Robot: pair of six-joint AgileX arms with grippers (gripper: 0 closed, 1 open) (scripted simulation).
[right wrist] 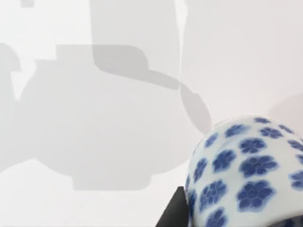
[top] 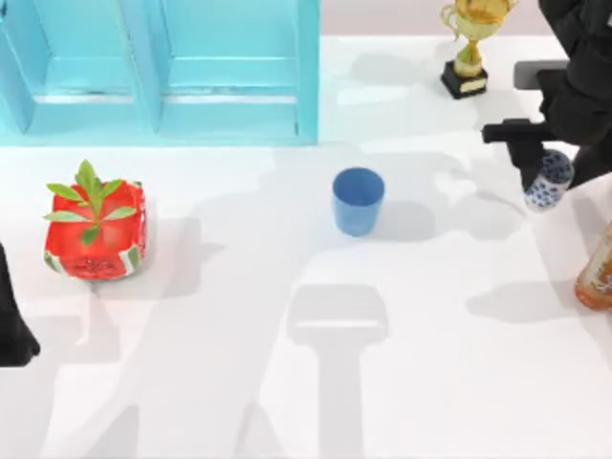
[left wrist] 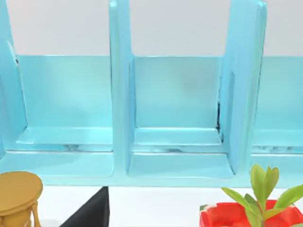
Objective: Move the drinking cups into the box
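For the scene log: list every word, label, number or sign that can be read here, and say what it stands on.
No readable text anywhere.
Amber bottle: a pale label patch, too blurred to read.
Gold trophy: black base with a light plate, no legible characters.
White cup with blue flowers, at the right gripper: pattern only.
Blue cup, light blue box, red plant pot: no markings.
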